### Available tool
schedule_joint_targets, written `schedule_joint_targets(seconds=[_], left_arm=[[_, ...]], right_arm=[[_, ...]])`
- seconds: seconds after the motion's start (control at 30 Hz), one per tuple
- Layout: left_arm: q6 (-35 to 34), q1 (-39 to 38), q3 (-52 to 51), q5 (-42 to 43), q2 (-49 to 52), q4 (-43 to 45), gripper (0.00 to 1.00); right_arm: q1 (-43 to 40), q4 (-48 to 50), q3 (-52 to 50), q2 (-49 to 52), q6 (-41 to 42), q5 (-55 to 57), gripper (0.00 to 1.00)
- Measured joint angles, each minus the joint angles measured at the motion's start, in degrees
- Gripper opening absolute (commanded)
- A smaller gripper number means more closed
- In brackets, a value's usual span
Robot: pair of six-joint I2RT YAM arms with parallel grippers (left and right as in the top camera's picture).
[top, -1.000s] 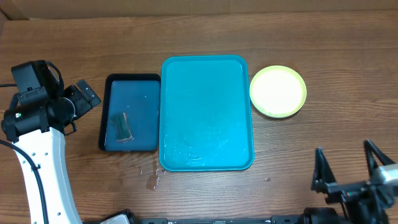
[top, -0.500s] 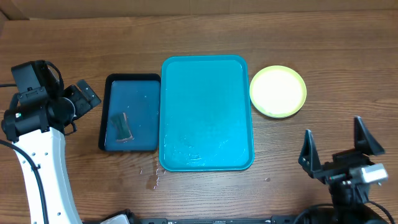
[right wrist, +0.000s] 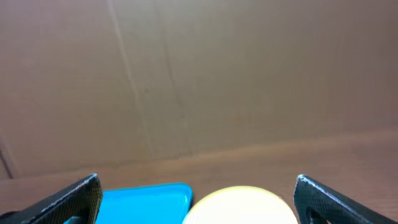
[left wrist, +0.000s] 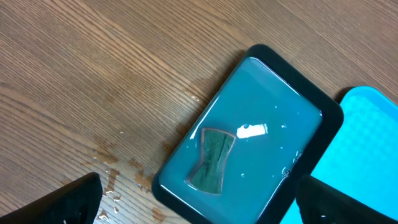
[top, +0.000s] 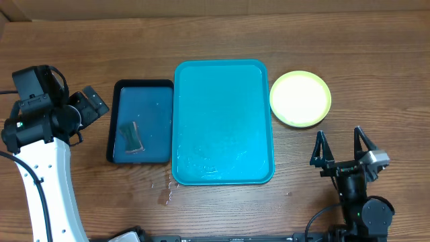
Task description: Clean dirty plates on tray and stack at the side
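- On the brown wooden table (top: 67,40), the large turquoise rectangular plastic tray (top: 224,101) is lying bare at the centre. No plate is resting on it, and only wet streaks are glistening at the end nearest the robot.
- Just beside the tray's far right corner, clear of its rim, the round plastic plates (top: 300,99) with yellow-green rims and pale whitish centres are sitting as one pile. Only the top plate is showing from above, so their number cannot be told. Its face is looking clean, with no blue smudge.
- Judging from this layout, the cleaning and stacking are looking complete or nearly so, since nothing is waiting on the tray.
- Left of the turquoise tray, the smaller dark navy tray (top: 142,83) is holding shallow water and a grey-green sponge (top: 132,137), and water droplets (top: 164,191) are spotting the table nearby.
- The left gripper (left wrist: 198,183) is hovering just left of the navy tray with its fingers spread wide, gripping nothing.
- The right gripper (top: 339,138) is hanging at the table's front right, apart from the plates, its fingers likewise spread and empty.
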Motion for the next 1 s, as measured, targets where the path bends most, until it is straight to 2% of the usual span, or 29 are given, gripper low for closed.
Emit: schedule_joint_targets(seconds=[0.17,0.63,1.0], left_arm=[[0.0,0.0,0.0,0.0,0.0,0.0,1.0],[0.0,0.0,0.0,0.0,0.0,0.0,1.0],[0.0,0.0,0.0,0.0,0.0,0.0,1.0]], right_arm=[[0.0,-10.1,0.0,-0.1,0.2,1.9,1.0],[0.0,-9.9,0.0,-0.1,-14.6,0.3,1.0],[0.0,-9.9,0.0,-0.1,-16.5,-0.3,1.0]])
